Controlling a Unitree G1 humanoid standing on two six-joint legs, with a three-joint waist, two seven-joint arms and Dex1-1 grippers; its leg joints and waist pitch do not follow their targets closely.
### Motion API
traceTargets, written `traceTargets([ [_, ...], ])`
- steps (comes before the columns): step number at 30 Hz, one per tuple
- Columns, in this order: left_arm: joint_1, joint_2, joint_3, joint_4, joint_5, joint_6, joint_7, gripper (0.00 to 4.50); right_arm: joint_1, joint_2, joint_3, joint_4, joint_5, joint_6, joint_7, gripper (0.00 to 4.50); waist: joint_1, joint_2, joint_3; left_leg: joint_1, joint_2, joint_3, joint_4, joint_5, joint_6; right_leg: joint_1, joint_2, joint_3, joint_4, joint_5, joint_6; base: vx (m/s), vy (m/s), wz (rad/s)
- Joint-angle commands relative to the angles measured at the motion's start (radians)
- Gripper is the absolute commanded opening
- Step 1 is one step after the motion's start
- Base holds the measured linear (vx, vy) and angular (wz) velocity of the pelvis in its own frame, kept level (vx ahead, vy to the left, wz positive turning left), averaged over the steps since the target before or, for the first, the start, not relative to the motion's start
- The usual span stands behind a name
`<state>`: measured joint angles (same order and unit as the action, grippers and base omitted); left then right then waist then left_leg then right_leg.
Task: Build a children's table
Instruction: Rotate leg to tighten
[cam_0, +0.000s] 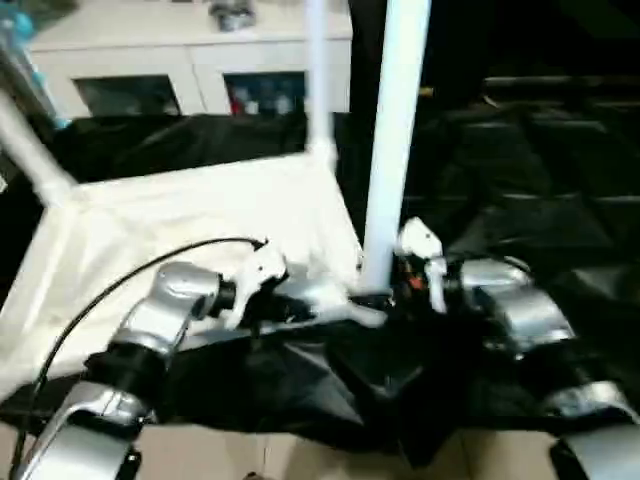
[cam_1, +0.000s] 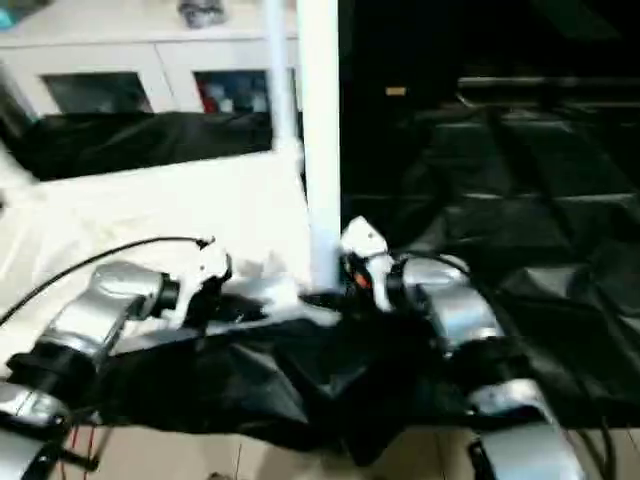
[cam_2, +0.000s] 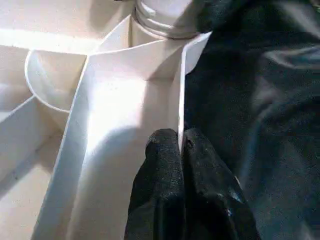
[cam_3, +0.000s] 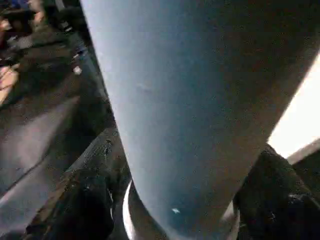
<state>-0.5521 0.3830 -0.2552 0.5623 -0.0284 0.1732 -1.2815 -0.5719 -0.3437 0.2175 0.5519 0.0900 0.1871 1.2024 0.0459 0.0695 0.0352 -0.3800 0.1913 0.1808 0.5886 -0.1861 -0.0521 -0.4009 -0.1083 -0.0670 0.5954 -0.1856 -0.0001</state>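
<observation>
My left gripper (cam_2: 181, 145) is clenched on the thin rim wall of the upturned white table top (cam_0: 190, 230), one black fingertip (cam_2: 162, 150) inside the rim and the other outside it, over the black cloth (cam_2: 260, 100); just beyond those fingertips the ribs run to a round socket (cam_2: 47, 82), and further along the same rim sits the base of a leg in the corner socket. My right gripper (cam_3: 172, 200) stands with its fingers (cam_3: 87, 200) spread on either side of that upright white leg (cam_0: 395, 130), low down by its foot; whether the pads touch the tube I cannot tell. The table top lies underside up on the black-draped work table (cam_0: 540, 180), mostly beyond and to the left of my left forearm; another leg (cam_0: 318, 75) rises at the corner beyond my right fingers, a third (cam_0: 25, 140) leans at the corner beyond my left; a white cabinet (cam_0: 190, 60) stands behind.
</observation>
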Motion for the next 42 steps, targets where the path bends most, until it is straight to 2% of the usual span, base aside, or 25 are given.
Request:
traceTargets([
  [1, -0.008, -0.03, -0.025, -0.023, -0.034, -0.005, -0.025, 0.0, 0.04, 0.02, 0.1, 0.029, -0.034, 0.042, 0.048, 3.01, 0.001, -0.01, -0.051, 0.015, 0.038, -0.004, -0.077, -0.253, 0.059, 0.049, -0.035, 0.031, -0.061, -0.175, -0.272, 0.0, 0.0, 0.0],
  [4, -0.015, -0.039, -0.022, -0.007, -0.026, -0.01, -0.011, 0.0, 0.04, 0.027, 0.101, 0.036, -0.037, 0.033, 0.045, 2.87, 0.0, -0.014, -0.049, 0.018, 0.036, -0.005, -0.081, -0.285, 0.032, 0.047, -0.037, 0.035, -0.067, -0.246, -0.246, 0.0, 0.0, 0.0],
  [9, -0.012, -0.052, -0.018, -0.003, -0.031, -0.009, -0.003, 0.0, 0.053, 0.032, 0.117, 0.01, -0.033, 0.058, 0.052, 2.43, 0.0, -0.01, -0.054, 0.018, 0.034, -0.003, -0.077, -0.237, 0.043, 0.049, -0.033, 0.035, -0.063, -0.172, -0.255, 0.0, 0.0, 0.0],
  [10, -0.009, -0.059, -0.011, -0.001, -0.033, -0.003, 0.008, 0.0, 0.064, 0.033, 0.117, -0.009, -0.029, 0.069, 0.053, 2.37, 0.0, -0.004, -0.054, 0.019, 0.034, -0.002, -0.076, -0.231, 0.046, 0.049, -0.032, 0.035, -0.061, -0.157, -0.259, 0.0, 0.0, 0.0],
  [13, -0.012, -0.081, 0.012, 0.01, -0.033, 0.015, 0.069, 0.0, 0.084, 0.048, 0.098, -0.029, -0.022, 0.077, 0.019, 2.32, 0.003, -0.008, -0.054, 0.019, 0.034, -0.001, -0.076, -0.237, 0.049, 0.049, -0.033, 0.035, -0.064, -0.169, -0.257, 0.0, 0.0, 0.0],
  [14, -0.018, -0.101, 0.03, 0.016, -0.035, 0.027, 0.119, 0.0, 0.091, 0.069, 0.073, -0.02, -0.018, 0.074, -0.032, 2.31, 0.003, -0.008, -0.052, 0.02, 0.034, -0.001, -0.077, -0.246, 0.047, 0.048, -0.033, 0.035, -0.066, -0.186, -0.255, 0.0, 0.0, 0.0],
  [17, -0.027, -0.15, 0.068, 0.014, -0.041, 0.073, 0.231, 0.0, 0.093, 0.13, 0.007, 0.033, -0.017, 0.064, -0.191, 2.3, -0.002, -0.006, -0.038, 0.031, 0.032, -0.005, -0.087, -0.363, 0.001, 0.036, -0.037, 0.036, -0.086, -0.382, -0.214, 0.0, 0.0, 0.0],
  [19, -0.03, -0.186, 0.082, 0.005, -0.032, 0.1, 0.312, 0.0, 0.088, 0.175, -0.033, 0.08, -0.017, 0.067, -0.305, 2.21, -0.015, -0.008, -0.033, 0.038, 0.029, -0.015, -0.092, -0.444, -0.03, 0.031, -0.038, 0.032, -0.099, -0.518, -0.16, 0.0, 0.0, 0.0],
  [20, -0.032, -0.206, 0.086, 0.003, -0.025, 0.107, 0.35, 0.0, 0.081, 0.199, -0.053, 0.108, -0.016, 0.072, -0.365, 2.21, -0.02, -0.013, -0.032, 0.038, 0.027, -0.019, -0.093, -0.466, -0.031, 0.03, -0.039, 0.031, -0.104, -0.556, -0.139, 0.0, 0.0, 0.0],
  [22, -0.036, -0.25, 0.093, 0.005, -0.012, 0.127, 0.418, 0.0, 0.062, 0.256, -0.094, 0.164, -0.02, 0.077, -0.502, 2.11, -0.03, -0.007, -0.031, 0.035, 0.026, -0.023, -0.096, -0.477, -0.033, 0.028, -0.039, 0.031, -0.108, -0.577, -0.121, 0.0, 0.0, 0.0],
  [24, -0.036, -0.265, 0.091, 0.006, -0.007, 0.139, 0.433, 0.0, 0.049, 0.281, -0.111, 0.19, -0.021, 0.088, -0.564, 2.09, -0.036, -0.011, -0.032, 0.033, 0.022, -0.026, -0.095, -0.48, -0.028, 0.028, -0.039, 0.028, -0.113, -0.598, -0.101, 0.0, 0.0, 0.0],
  [25, -0.036, -0.27, 0.087, 0.007, -0.002, 0.138, 0.437, 0.0, 0.043, 0.291, -0.114, 0.2, -0.028, 0.08, -0.59, 2.09, -0.039, 0.001, -0.032, 0.037, 0.02, -0.027, -0.094, -0.489, -0.025, 0.023, -0.039, 0.028, -0.115, -0.605, -0.098, 0.0, 0.0, 0.0],
  [26, -0.036, -0.281, 0.078, 0.009, 0.007, 0.136, 0.446, 0.0, 0.03, 0.312, -0.12, 0.222, -0.043, 0.062, -0.639, 2.09, -0.043, -0.003, -0.032, 0.036, 0.02, -0.026, -0.094, -0.494, -0.024, 0.022, -0.038, 0.028, -0.118, -0.603, -0.097, 0.0, 0.0, 0.0],
  [27, -0.036, -0.287, 0.069, 0.01, 0.013, 0.13, 0.446, 0.0, 0.017, 0.327, -0.115, 0.236, -0.052, 0.051, -0.645, 2.09, -0.05, 0.004, -0.03, 0.038, 0.019, -0.028, -0.095, -0.52, -0.027, 0.018, -0.037, 0.025, -0.122, -0.605, -0.099, 0.0, 0.0, 0.0],
  [28, -0.036, -0.289, 0.06, 0.009, 0.02, 0.128, 0.446, 0.0, 0.008, 0.34, -0.111, 0.243, -0.056, 0.043, -0.638, 2.09, -0.054, 0.001, -0.032, 0.032, 0.018, -0.032, -0.096, -0.524, -0.022, 0.026, -0.036, 0.022, -0.118, -0.599, -0.094, 0.0, 0.0, 0.0],
  [29, -0.037, -0.284, 0.052, 0.009, 0.026, 0.124, 0.44, 0.0, 0.004, 0.346, -0.113, 0.238, -0.052, 0.042, -0.63, 2.42, -0.053, 0.002, -0.035, 0.03, 0.018, -0.032, -0.097, -0.515, -0.02, 0.028, -0.036, 0.023, -0.116, -0.587, -0.095, 0.0, 0.0, 0.0],
  [30, -0.039, -0.277, 0.047, 0.012, 0.03, 0.118, 0.431, 0.0, 0.0, 0.347, -0.119, 0.234, -0.045, 0.042, -0.62, 2.62, -0.053, 0.013, -0.035, 0.032, 0.019, -0.032, -0.098, -0.511, -0.014, 0.026, -0.037, 0.025, -0.116, -0.565, -0.103, 0.0, 0.0, 0.0],
  [33, -0.048, -0.243, 0.037, 0.021, 0.038, 0.089, 0.395, 0.0, -0.018, 0.325, -0.124, 0.227, -0.035, 0.029, -0.569, 2.84, -0.056, 0.007, -0.041, 0.024, 0.021, -0.03, -0.102, -0.474, 0.0, 0.036, -0.035, 0.026, -0.11, -0.47, -0.134, 0.0, 0.0, 0.0],
  [35, -0.049, -0.23, 0.034, 0.023, 0.039, 0.072, 0.373, 0.0, -0.018, 0.311, -0.114, 0.22, -0.041, 0.018, -0.544, 2.97, -0.056, 0.009, -0.042, 0.023, 0.023, -0.027, -0.101, -0.456, 0.009, 0.034, -0.035, 0.029, -0.106, -0.422, -0.158, 0.0, 0.0, 0.0],
  [37, -0.045, -0.187, 0.024, 0.027, 0.038, 0.019, 0.294, 0.0, 0.002, 0.249, -0.052, 0.167, -0.057, -0.032, -0.4, 3.25, -0.056, 0.005, -0.045, 0.018, 0.025, -0.024, -0.101, -0.422, 0.019, 0.042, -0.035, 0.029, -0.101, -0.366, -0.18, 0.0, 0.0, 0.0],
  [38, -0.045, -0.186, 0.023, 0.027, 0.037, 0.018, 0.292, 0.0, 0.002, 0.248, -0.051, 0.166, -0.058, -0.033, -0.397, 3.25, -0.052, 0.007, -0.049, 0.019, 0.026, -0.022, -0.096, -0.393, 0.03, 0.046, -0.034, 0.03, -0.095, -0.311, -0.197, 0.0, 0.0, 0.0],
  [39, -0.039, -0.165, 0.021, 0.021, 0.026, 0.004, 0.24, 0.0, 0.019, 0.205, -0.013, 0.13, -0.056, -0.04, -0.288, 3.25, -0.054, 0.005, -0.05, 0.016, 0.027, -0.019, -0.096, -0.368, 0.036, 0.047, -0.034, 0.031, -0.092, -0.275, -0.207, 0.0, 0.0, 0.0],
  [40, -0.036, -0.156, 0.019, 0.017, 0.02, -0.003, 0.215, 0.0, 0.027, 0.183, 0.006, 0.114, -0.057, -0.045, -0.237, 3.25, -0.048, 0.006, -0.054, 0.011, 0.027, -0.018, -0.091, -0.318, 0.057, 0.057, -0.032, 0.026, -0.084, -0.211, -0.223, 0.0, 0.0, 0.0],
  [41, -0.033, -0.149, 0.019, 0.014, 0.014, -0.007, 0.193, 0.0, 0.034, 0.164, 0.023, 0.1, -0.059, -0.05, -0.193, 3.25, -0.046, 0.007, -0.054, 0.011, 0.029, -0.016, -0.089, -0.295, 0.067, 0.056, -0.031, 0.026, -0.081, -0.176, -0.233, 0.054, -0.01, 0.01],
  [42, -0.028, -0.135, 0.014, 0.01, 0.006, -0.012, 0.154, 0.0, 0.04, 0.136, 0.039, 0.086, -0.057, -0.041, -0.132, 3.25, -0.041, -0.001, -0.059, 0.012, 0.029, -0.01, -0.081, -0.24, 0.091, 0.058, -0.031, 0.025, -0.075, -0.105, -0.258, 0.054, -0.01, 0.01],
])
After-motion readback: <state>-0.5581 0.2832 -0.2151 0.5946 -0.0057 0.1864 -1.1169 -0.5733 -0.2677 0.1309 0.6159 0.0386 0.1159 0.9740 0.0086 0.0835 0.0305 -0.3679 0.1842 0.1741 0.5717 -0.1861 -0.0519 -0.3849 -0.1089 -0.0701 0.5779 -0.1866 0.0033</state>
